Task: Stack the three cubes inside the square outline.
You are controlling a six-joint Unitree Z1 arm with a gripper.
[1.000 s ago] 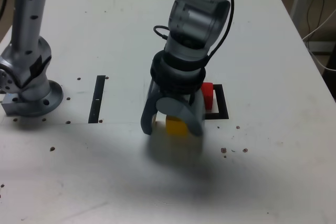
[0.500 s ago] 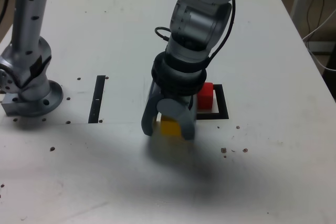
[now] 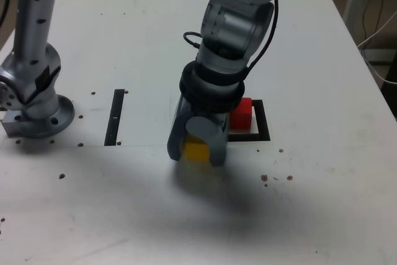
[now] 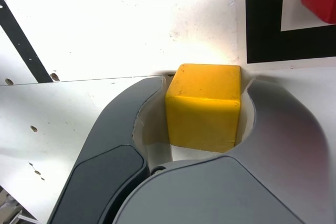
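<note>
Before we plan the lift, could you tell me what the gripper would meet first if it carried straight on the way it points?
Probably the table: the gripper points down with the yellow cube between its jaws. How far it sits above the table is unclear.

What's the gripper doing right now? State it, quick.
Gripper: shut on the yellow cube, fingers against both of its sides.
</note>
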